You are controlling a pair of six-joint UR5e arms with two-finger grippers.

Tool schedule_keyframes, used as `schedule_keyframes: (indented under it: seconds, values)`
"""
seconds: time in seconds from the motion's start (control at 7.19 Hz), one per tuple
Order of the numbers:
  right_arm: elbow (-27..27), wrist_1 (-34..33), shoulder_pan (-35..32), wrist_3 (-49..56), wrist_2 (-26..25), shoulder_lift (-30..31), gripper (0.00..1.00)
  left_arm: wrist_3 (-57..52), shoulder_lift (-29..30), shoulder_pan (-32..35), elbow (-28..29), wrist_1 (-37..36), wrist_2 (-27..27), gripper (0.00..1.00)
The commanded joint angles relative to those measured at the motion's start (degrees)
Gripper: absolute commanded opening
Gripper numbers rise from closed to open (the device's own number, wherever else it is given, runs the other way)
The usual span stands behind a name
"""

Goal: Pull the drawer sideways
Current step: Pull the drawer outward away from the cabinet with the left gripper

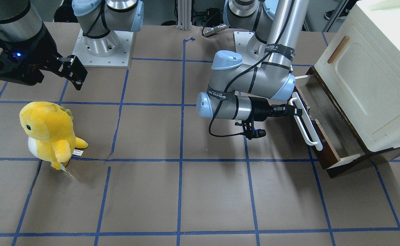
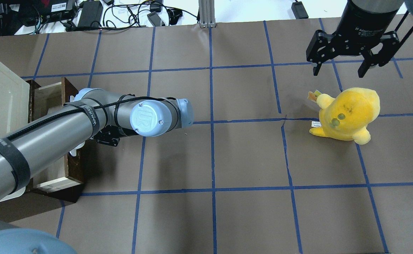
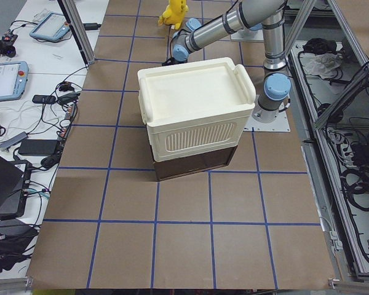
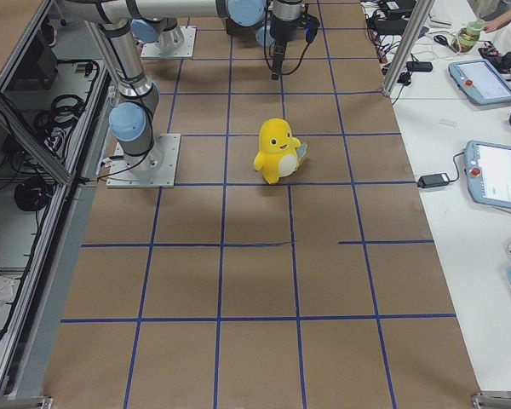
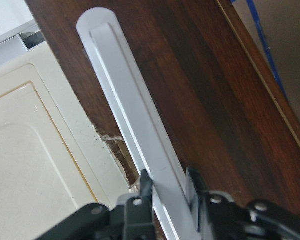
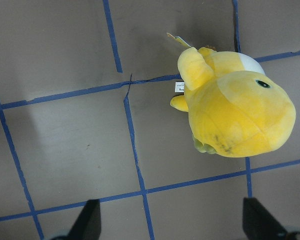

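The dark brown drawer [image 1: 325, 150] stands partly pulled out from under the cream cabinet [image 1: 367, 68], and its pale interior [image 2: 51, 169] shows in the overhead view. My left gripper [image 1: 297, 111] is shut on the drawer's long white bar handle [image 1: 306, 126]. In the left wrist view the two fingers clamp the handle [image 5: 135, 130] from both sides, with the gripper [image 5: 167, 195] at its lower end. In the overhead view my own arm hides this gripper. My right gripper [image 2: 339, 68] is open and empty, hovering just beyond the yellow plush.
A yellow plush toy [image 2: 347, 114] stands on the brown table on my right side, below the right gripper [image 6: 172, 222]; it also shows in the front view [image 1: 48, 133]. The cream cabinet door has a small tan handle [image 1: 338, 50]. Blue tape lines grid the table.
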State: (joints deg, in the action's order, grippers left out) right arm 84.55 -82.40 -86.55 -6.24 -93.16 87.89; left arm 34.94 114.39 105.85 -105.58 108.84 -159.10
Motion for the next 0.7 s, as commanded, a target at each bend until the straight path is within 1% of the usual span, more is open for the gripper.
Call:
schedule_keyframes:
  seconds: [0.0,0.56]
  values:
    - [0.0,-0.04,0.07,0.0,0.0,0.0,1.0,-0.05,0.22,0.85,0.29,-0.04,0.19,0.26]
    - [0.0,0.05,0.07,0.0,0.0,0.0,1.0,0.3,0.22,2.43,0.29,-0.12,0.45,0.26]
